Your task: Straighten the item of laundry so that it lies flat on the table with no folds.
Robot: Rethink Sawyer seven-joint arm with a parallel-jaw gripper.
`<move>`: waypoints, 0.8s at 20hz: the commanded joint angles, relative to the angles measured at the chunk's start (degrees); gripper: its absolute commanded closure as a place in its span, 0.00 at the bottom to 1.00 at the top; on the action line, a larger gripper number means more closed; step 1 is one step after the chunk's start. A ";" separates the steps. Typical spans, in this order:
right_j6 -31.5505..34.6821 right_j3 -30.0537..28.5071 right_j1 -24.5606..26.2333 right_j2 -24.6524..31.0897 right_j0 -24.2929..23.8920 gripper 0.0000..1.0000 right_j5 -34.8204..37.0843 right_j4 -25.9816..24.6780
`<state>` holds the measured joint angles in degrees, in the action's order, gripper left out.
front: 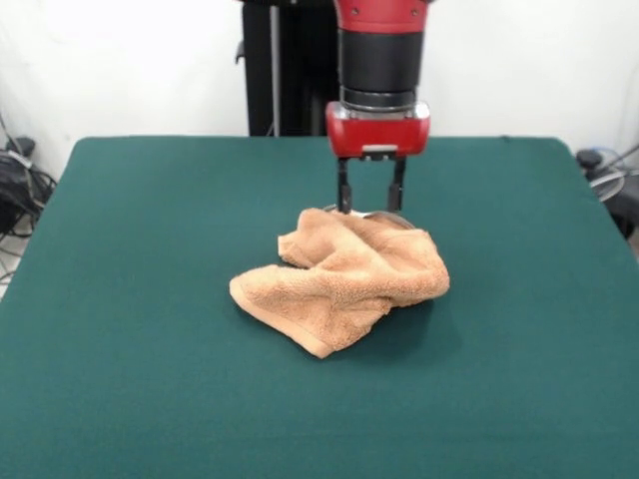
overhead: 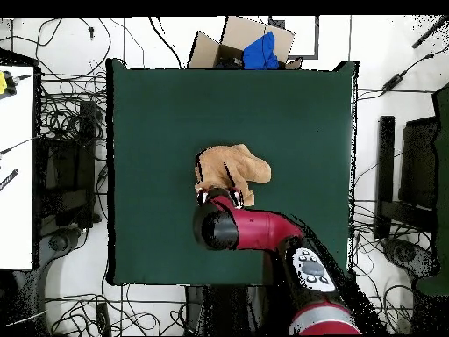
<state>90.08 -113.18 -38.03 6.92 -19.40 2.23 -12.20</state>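
Lying crumpled in a heap near the middle of the counter (front: 130,230), the towel (front: 344,279) with several folds over itself. Hanging right above the towel's far edge, the tool (front: 370,208), released, with both fingers (front: 342,195) apart and reaching down to the cloth, one tip touching or almost touching the top fold. Probably preparing a pinch on this far edge. For doing it well: taking only one layer near a corner, not the whole bundle, then lifting a little and pulling outward slowly, letting the rest unroll instead of dragging as a lump.
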 commanded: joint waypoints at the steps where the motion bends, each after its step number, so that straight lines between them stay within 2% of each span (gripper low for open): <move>1: 12.86 2.39 5.74 0.52 3.24 0.00 -4.66 3.19; 8: 12.91 3.17 8.53 -1.12 4.51 0.00 -7.45 3.60; 16: 10.28 4.37 8.22 -0.70 2.14 0.00 -6.12 2.38</move>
<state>90.11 -112.60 -31.16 6.36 -16.17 -2.64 -11.65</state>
